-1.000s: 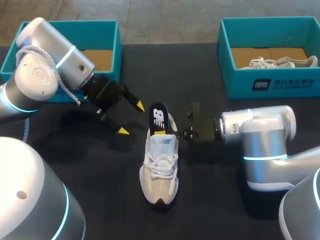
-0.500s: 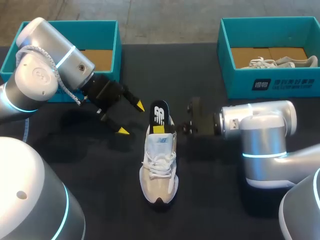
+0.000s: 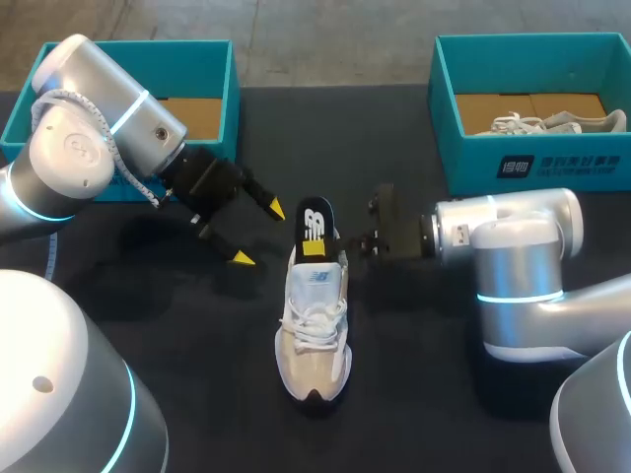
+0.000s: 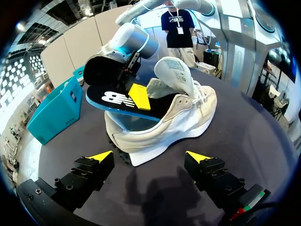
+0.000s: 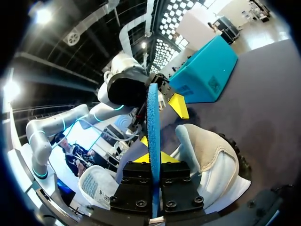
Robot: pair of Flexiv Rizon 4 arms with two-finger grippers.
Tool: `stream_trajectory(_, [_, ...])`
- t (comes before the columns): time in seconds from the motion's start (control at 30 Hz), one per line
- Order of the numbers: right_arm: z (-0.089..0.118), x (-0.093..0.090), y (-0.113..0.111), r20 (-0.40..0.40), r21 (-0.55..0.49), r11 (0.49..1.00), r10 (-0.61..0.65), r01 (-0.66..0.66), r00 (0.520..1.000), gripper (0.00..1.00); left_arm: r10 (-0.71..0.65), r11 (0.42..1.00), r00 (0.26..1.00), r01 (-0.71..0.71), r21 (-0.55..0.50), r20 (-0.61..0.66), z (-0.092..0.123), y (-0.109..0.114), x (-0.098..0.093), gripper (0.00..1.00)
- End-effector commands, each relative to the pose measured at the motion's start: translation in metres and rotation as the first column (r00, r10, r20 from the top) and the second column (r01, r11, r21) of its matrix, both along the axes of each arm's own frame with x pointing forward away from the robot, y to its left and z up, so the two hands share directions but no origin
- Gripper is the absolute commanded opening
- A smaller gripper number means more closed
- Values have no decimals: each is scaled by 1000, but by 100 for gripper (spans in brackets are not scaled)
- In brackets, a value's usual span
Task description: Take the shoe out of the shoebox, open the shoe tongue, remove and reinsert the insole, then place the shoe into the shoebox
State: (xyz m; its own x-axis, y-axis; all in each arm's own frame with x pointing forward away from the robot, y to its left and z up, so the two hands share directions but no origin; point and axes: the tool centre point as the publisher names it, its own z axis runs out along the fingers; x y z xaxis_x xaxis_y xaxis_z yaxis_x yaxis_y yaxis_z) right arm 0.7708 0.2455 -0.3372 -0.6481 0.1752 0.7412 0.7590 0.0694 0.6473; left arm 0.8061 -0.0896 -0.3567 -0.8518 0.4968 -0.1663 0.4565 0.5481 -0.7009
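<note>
The cream mesh sneaker (image 3: 315, 325) is laid centrally on the worktop (image 3: 197, 335). Its thin black foam insole (image 3: 314, 232), judged light and floppy, is pinched edgewise by the right end effector (image 3: 367, 241) at 3 o'clock. The left end effector (image 3: 257, 235) is spread wide at 10 o'clock.

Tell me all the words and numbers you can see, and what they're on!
Insole: a big white logo beside a yellow patch; it is a brand mark, not plain words.
Right shoebox: dark print on its front wall, too small to read.
Shoe tongue: a label of tiny print on its inner side, too blurred to read.
There are no readable numbers anywhere.
</note>
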Motion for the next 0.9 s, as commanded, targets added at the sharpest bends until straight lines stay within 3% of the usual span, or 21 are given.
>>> stream_trajectory(0.03, [0,3,2,-12,-6,1000,9,-9,1000,0,0,1000,1000,0,3,1,0,0,0,100])
stream_trajectory(0.3, [-11,0,2,-74,-7,1000,16,-17,997,0,0,1000,1000,0,3,1,0,0,0,100])
stream_trajectory(0.9, [-26,-29,3,-121,14,1000,3,-1,993,0,0,1000,1000,0,3,1,0,0,0,100])
